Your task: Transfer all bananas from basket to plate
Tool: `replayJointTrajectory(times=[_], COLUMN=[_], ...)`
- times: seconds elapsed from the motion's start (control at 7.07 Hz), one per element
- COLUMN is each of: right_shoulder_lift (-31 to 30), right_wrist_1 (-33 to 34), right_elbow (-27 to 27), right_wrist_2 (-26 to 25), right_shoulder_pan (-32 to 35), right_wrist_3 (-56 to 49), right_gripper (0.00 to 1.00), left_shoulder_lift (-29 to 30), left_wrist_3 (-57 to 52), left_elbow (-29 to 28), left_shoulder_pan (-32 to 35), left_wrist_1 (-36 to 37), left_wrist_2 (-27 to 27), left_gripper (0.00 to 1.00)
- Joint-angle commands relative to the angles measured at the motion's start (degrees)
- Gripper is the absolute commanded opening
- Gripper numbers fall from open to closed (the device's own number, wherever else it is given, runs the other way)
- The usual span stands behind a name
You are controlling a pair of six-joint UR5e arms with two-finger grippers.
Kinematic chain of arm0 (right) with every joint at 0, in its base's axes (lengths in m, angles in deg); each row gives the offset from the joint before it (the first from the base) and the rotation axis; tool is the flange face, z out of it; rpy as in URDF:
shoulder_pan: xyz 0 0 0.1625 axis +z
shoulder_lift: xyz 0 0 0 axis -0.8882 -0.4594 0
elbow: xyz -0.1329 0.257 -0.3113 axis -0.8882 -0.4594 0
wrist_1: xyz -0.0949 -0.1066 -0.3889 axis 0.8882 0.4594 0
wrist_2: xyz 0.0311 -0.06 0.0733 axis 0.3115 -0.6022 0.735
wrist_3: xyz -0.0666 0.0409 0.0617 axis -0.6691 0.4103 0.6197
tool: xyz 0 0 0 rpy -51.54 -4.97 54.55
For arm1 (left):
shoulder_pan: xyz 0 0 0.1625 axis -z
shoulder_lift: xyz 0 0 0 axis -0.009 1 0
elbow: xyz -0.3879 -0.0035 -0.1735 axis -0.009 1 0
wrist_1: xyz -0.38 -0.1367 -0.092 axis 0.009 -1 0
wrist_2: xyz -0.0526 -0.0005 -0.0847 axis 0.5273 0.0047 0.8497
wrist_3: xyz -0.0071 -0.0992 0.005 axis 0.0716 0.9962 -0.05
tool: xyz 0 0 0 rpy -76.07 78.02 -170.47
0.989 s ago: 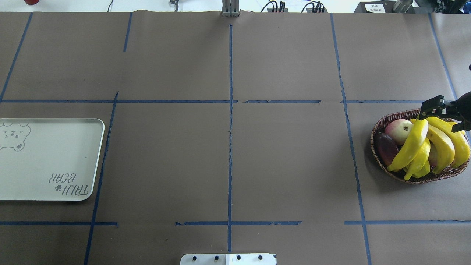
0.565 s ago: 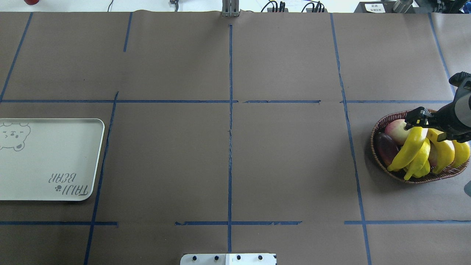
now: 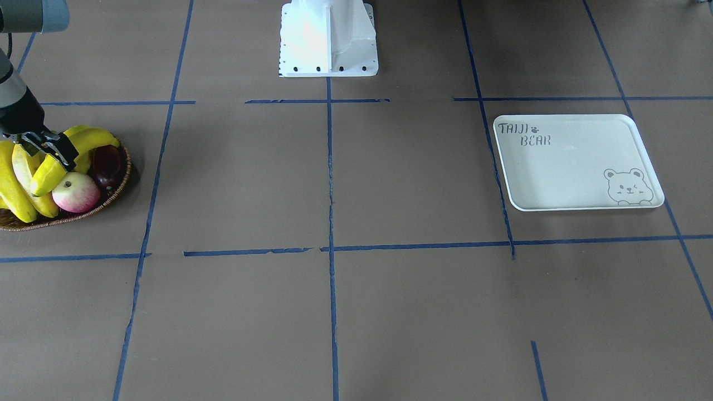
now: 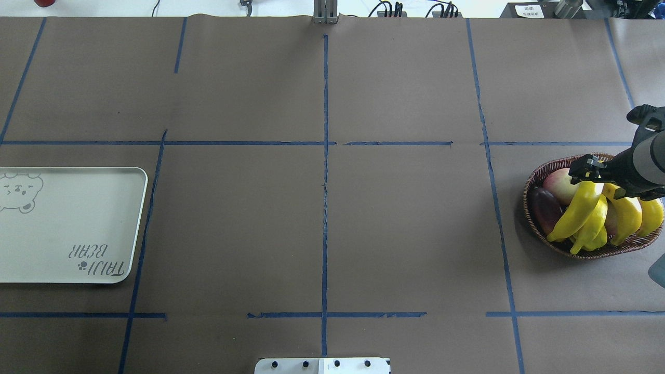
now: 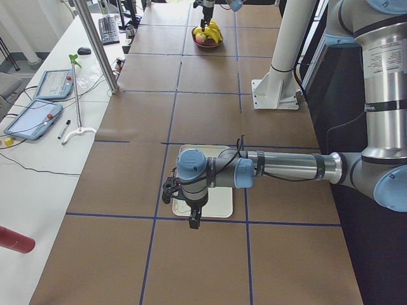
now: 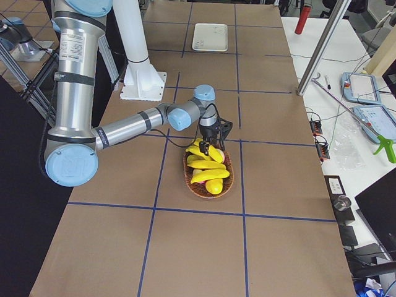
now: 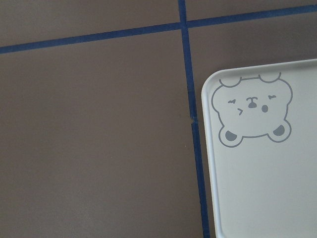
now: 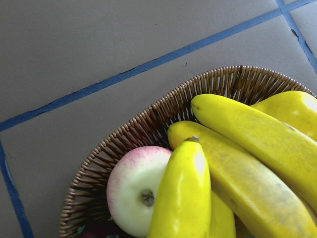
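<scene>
Right gripper (image 4: 597, 180): low over the far end of the basket (image 4: 528, 200), jaws apart, one on either side of the upper end of one of the bananas (image 4: 574, 215). No clamp on it shows.
Left gripper (image 5: 193, 218): hangs above the plate (image 4: 72, 223), its wrist camera looking down on the bear-face corner. It is seen only from the side, so how far it is spread I cannot tell.
Bananas: several, bright yellow, all lying piled in the wicker basket, at the right edge of the overhead view.
Plate: cream-white "TAIJI BEAR" tray, flat on the table (image 4: 405, 234) at the left edge of the overhead view, well apart from the basket.
Other fruit: a pink-and-pale apple (image 4: 558, 183) and a dark purple fruit (image 4: 543, 205) sit in the basket beside the bananas.
Table: brown paper crossed by blue tape lines.
</scene>
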Motion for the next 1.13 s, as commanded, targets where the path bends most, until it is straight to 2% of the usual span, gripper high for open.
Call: replayJointTrajectory(times=[0.0,0.14,0.28,0.42,0.57,0.71,0.99], right_shoulder_lift=[0.17,0.35,0.7,0.7,0.79,0.79,0.44], right_wrist_1=[0.19,0.19,0.19,0.19,0.11,0.02,0.45], right_elbow=[-0.93,-1.46,-1.81,-1.82,-1.73,-1.38,3.78], right_wrist_2=[-1.09,-2.31,-2.67,-2.67,-2.85,-2.85,-1.62], right_shoulder_pan=[-0.81,-1.34,-1.6,-1.61,-1.61,-1.52,-0.47], right_wrist_3=[-0.05,-0.05,-0.05,0.04,0.12,0.04,-0.14], right_gripper=[0.83,0.82,0.77,0.54,0.14,0.02,0.0], left_shoulder_lift=[0.0,0.0,0.0,0.0,0.0,0.0,0.0], left_wrist_3=[0.0,0.0,0.0,0.0,0.0,0.0,0.0], left_elbow=[-0.01,-0.01,-0.01,-0.01,-0.01,-0.01,0.08], left_shoulder_pan=[0.0,0.0,0.0,0.0,0.0,0.0,0.0], left_wrist_1=[-0.09,-0.09,-0.09,-0.09,-0.09,-0.09,-0.18], left_wrist_2=[0.04,0.04,0.04,0.04,0.04,0.04,0.04], left_gripper=[1.0,1.0,1.0,1.0,1.0,1.0,1.0])
